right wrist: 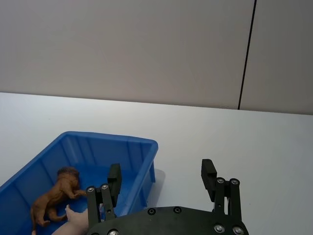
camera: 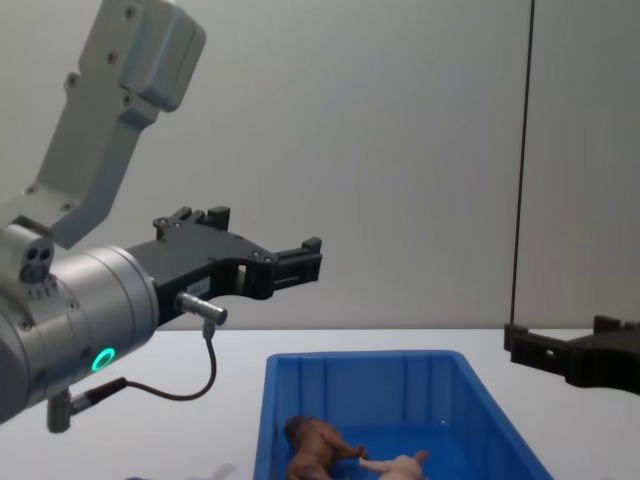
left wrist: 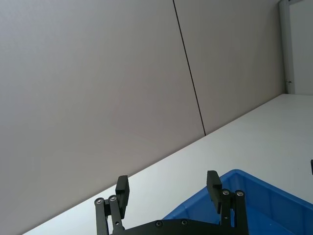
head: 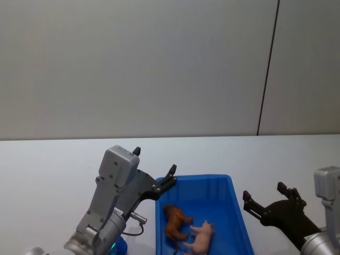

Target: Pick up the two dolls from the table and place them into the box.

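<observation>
We see both grippers open and empty, and the two dolls lie inside the box.

The fingers (left wrist: 122,188) of the left gripper (left wrist: 167,183) stand wide apart and hold nothing; this gripper hangs in the air over the far left corner of the blue box (head: 204,179), and its grey arm rises steeply behind it from the left. The fingers (right wrist: 209,174) of the right gripper (right wrist: 161,169) are also spread wide and touch nothing; it is held low over the white counter (head: 53,159), just beside the right wall of the box, and it points forward. On the floor of the box the brown doll (head: 174,219) lies on its side, and the pink doll (head: 202,237) lies close at its right.
</observation>
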Robot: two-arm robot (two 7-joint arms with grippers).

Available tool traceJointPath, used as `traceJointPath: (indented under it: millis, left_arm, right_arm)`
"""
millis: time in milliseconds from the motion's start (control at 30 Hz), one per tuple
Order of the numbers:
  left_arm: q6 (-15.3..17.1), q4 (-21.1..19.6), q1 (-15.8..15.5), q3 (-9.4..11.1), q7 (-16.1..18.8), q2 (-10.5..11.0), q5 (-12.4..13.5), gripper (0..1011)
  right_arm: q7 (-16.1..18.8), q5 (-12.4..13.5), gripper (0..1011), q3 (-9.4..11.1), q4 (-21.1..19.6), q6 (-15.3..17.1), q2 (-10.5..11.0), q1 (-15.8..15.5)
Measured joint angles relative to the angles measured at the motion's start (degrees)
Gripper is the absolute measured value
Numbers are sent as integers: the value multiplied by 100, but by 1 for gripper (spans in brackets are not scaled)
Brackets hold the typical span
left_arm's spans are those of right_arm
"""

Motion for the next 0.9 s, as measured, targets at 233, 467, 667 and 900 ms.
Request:
traceJointPath:
  millis: [233, 467, 667, 900]
  left_arm:
    - [167, -126, 85, -41, 79, 81, -52, 1002]
    - [415, -281, 193, -105, 125, 195, -198, 1002]
    - [711, -453, 326, -202, 142, 358, -460, 1001]
    - [980, -631, 516, -317, 154, 560, -843, 1002]
  right_arm:
    - [-92, 23, 1001, 26, -42, -2, 31, -48]
    - [-139, 32, 1001, 36, -61, -4, 44, -70]
    - [-166, 38, 1001, 43, -73, -3, 53, -83]
    - [-185, 43, 1001, 47, -80, -3, 58, -92]
